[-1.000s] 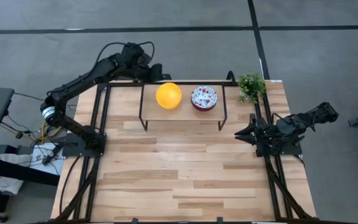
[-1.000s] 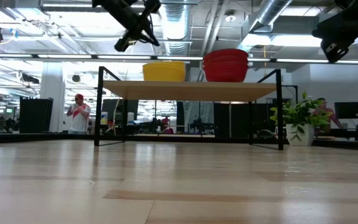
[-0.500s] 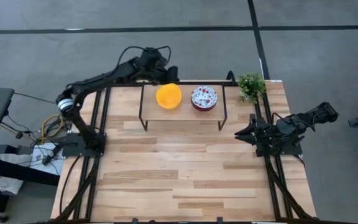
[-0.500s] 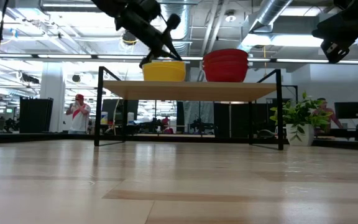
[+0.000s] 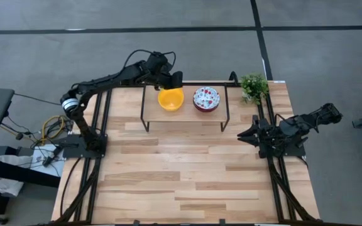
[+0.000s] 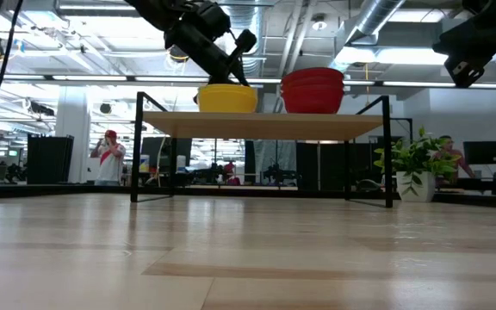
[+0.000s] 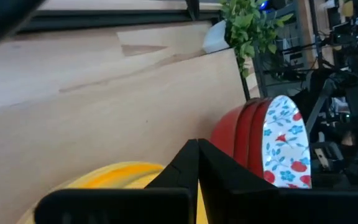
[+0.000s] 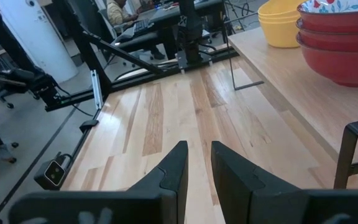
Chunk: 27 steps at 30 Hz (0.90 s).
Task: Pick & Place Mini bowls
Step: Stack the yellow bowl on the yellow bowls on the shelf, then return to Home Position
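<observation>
A stack of yellow mini bowls (image 5: 171, 99) and a stack of floral mini bowls (image 5: 206, 98), red on the outside, are seen side by side on a raised wooden shelf (image 5: 184, 114) at the far edge of the table (image 5: 187, 169). The left gripper (image 5: 175, 80) is held at the far rim of the yellow stack; its fingers (image 7: 194, 163) are pressed together, and whether the rim is pinched between them cannot be told. The right gripper (image 5: 242, 136) is parked near the table's right edge, well apart from the bowls, its fingers (image 8: 176, 163) parted by a narrow gap with nothing held. A small green plant (image 5: 254, 86) is set just right of the shelf.
</observation>
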Motion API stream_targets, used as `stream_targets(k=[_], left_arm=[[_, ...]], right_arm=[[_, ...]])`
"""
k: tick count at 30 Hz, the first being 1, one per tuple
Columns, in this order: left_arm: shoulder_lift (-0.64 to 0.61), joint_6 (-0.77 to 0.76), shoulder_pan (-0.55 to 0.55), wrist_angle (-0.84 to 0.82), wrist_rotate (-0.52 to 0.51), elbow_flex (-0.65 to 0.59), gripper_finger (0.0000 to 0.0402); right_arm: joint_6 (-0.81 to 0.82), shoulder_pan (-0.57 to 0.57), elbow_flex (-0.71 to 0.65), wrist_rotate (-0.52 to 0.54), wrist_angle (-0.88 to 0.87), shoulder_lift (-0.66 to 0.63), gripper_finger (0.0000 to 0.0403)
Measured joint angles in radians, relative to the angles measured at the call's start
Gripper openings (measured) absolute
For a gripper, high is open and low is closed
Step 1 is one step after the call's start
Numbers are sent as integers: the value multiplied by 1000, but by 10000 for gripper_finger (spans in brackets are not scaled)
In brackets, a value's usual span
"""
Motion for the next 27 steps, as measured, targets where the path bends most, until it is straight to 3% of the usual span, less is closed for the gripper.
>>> stream_targets(k=[12,19,24,27], left_arm=[[-61,1,17,0,-20,0,6],[-176,136,10,-26,-49,0,6],[-248,182,-38,-80,-119,-23,6],[-300,286,-98,-88,-124,-73,6]], right_arm=[[0,0,0,-1,0,0,61],[10,0,0,-1,0,0,61],[19,0,0,-1,1,0,61],[37,0,0,-1,0,0,61]])
